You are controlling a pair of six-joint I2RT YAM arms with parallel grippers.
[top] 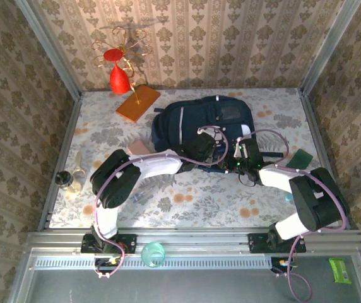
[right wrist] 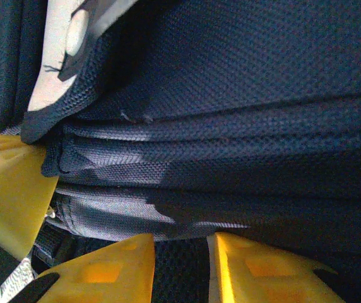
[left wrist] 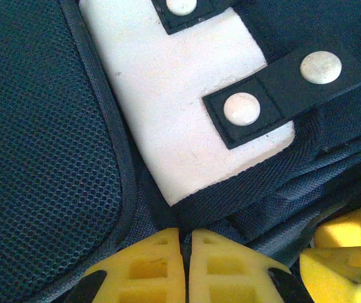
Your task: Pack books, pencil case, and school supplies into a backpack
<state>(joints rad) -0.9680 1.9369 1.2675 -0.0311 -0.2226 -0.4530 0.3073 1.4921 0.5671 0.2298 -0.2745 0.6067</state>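
Note:
The navy backpack (top: 212, 123) lies flat in the middle of the table, and both grippers meet at its near edge. My left gripper (left wrist: 185, 235) is shut, its yellow tips pinching a thin fold of the backpack's fabric (left wrist: 243, 196) just below the white patch (left wrist: 187, 95). My right gripper (right wrist: 180, 243) is open, with dark mesh fabric visible in the gap between its fingers. The pale-pink pencil case (top: 139, 147) lies left of the backpack. A dark green book (top: 302, 158) lies to the right. From above, the left gripper (top: 207, 146) and right gripper (top: 245, 154) are close together.
An orange slab (top: 137, 103) lies behind the backpack at the left, below a red ornament (top: 118, 76). A small bottle (top: 73, 178) stands near the left wall. A teal cup (top: 153, 254) and a green packet (top: 340, 270) sit off the table's front edge.

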